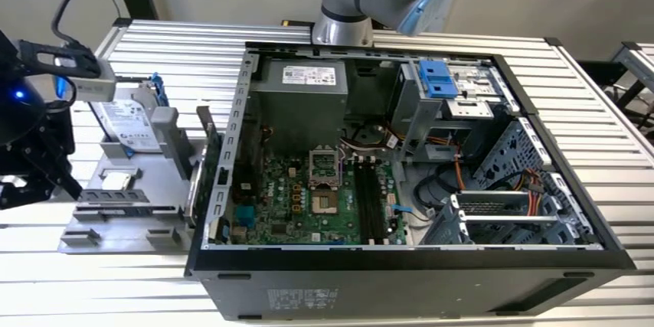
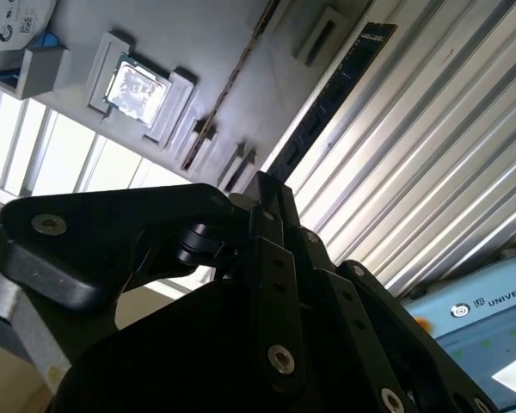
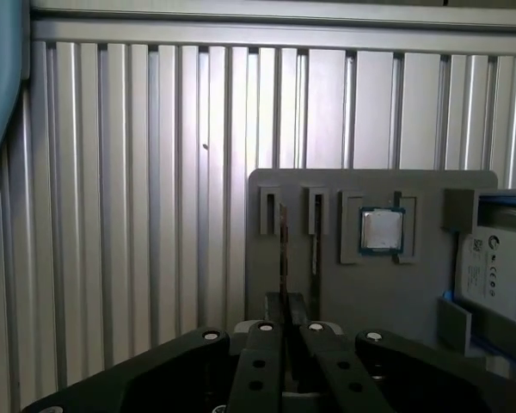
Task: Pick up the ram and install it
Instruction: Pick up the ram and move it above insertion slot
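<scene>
The gripper [image 3: 284,303] is pinching the near end of the ram [image 3: 282,249] — its fingers are pressing together on the stick in both wrist views. The ram is on edge in the air, clear of the slots of the grey tray [image 1: 122,229], which is holding the processor [image 3: 382,231] and the hard drive [image 3: 499,267]. The computer case [image 1: 409,273] is lying open beside the tray.

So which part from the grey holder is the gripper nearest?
The long thin dark ram stick, on edge right at the gripper; the square silver processor chip and silver hard drive sit farther along the holder.
</scene>
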You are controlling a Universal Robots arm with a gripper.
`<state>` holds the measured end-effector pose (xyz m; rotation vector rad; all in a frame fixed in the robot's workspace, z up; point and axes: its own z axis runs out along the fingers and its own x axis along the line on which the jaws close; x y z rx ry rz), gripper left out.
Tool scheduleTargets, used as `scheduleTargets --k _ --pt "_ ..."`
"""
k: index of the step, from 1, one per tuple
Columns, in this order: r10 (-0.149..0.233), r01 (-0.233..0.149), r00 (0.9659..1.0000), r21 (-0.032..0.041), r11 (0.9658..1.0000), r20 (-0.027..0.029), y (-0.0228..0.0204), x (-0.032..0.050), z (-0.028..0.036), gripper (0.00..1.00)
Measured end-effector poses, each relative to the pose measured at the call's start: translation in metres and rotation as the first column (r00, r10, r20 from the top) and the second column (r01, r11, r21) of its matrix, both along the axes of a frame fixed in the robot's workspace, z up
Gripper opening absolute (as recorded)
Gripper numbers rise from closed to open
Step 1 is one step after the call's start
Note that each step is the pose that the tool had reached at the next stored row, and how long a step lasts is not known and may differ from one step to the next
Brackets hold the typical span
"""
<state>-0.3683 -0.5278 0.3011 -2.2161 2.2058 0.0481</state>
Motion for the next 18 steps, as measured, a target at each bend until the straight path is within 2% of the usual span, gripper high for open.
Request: scheduleTargets --k 18 --pt "-0.018 0.018 0.9998 0.0000 0.9998 0.0000 0.0000 0.0000 0.0151 0.00"
